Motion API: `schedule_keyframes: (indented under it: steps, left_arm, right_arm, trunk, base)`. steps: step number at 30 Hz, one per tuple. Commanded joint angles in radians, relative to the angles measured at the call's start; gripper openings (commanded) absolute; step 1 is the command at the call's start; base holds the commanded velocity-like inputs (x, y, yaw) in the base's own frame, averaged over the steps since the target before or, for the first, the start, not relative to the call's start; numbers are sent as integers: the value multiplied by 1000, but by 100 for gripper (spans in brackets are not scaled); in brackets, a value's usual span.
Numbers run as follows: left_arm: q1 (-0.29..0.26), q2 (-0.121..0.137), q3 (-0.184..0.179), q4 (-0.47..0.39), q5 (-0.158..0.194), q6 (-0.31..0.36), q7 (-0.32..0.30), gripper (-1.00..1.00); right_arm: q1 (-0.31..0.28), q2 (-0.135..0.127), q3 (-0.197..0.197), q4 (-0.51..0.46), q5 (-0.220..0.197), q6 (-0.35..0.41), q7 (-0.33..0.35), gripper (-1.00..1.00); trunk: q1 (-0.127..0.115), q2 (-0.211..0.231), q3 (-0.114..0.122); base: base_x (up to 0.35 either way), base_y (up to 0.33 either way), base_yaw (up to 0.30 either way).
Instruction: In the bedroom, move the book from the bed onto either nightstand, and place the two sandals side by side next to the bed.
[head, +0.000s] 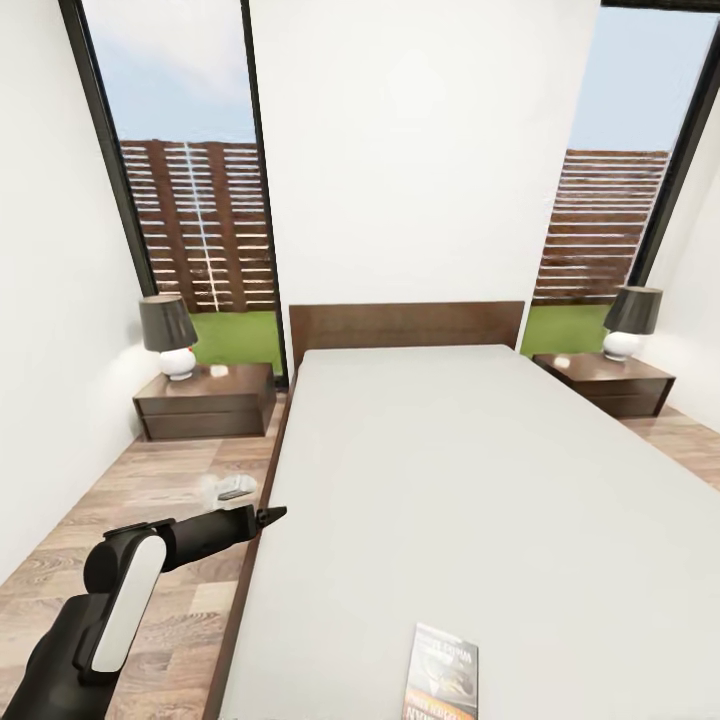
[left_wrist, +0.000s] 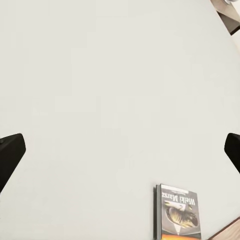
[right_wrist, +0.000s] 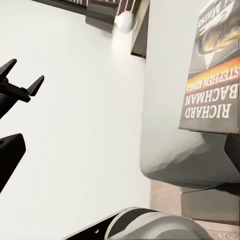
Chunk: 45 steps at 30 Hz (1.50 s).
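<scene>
From the head camera I looked up the length of the bed (head: 440, 470), its white mattress bare except for the book (head: 441, 672), which lay flat near the foot edge, a little toward the right-hand side and close to me. In the left wrist view the book (left_wrist: 178, 212) showed the same way, cover up, near the mattress edge where a strip of wood floor began. In the right wrist view the book (right_wrist: 214, 70) sat right at a rounded corner of the mattress, its orange band and the author's name readable.

My left arm reached forward beside the bed's left edge, and the left gripper (head: 270, 516) hung just over the dark wooden side rail, apart from the book. Its fingers stood spread and held nothing; in the left wrist view the two dark fingertips (left_wrist: 11, 154) sat far apart with only mattress between them. For the right gripper, I saw two dark fingers (right_wrist: 10, 155) in the right wrist view, and they stood wide apart.

On the floor (head: 150, 490) by the bed's left edge lay a pale sandal (head: 228, 489). A nightstand (head: 206, 400) with a lamp (head: 169, 336) stood at the left of the headboard (head: 405, 324), and a second nightstand (head: 606, 382) at the right.
</scene>
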Motion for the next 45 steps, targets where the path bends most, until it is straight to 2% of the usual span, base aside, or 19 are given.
schedule_keyframes:
  steps: [1, 45]
  left_arm:
    - [-1, 0, 2, 0, -9, 4, -10, 100]
    - [-1, -2, 1, 1, -14, 4, -10, 100]
  right_arm:
    - [0, -1, 4, 0, -7, 10, 3, 100]
    - [-1, -3, 5, -14, -9, 18, 3, 100]
  trunk:
    - [4, -8, -4]
    - [173, -316, -142]
  base:
    - [0, 0, 0]
    - [0, 0, 0]
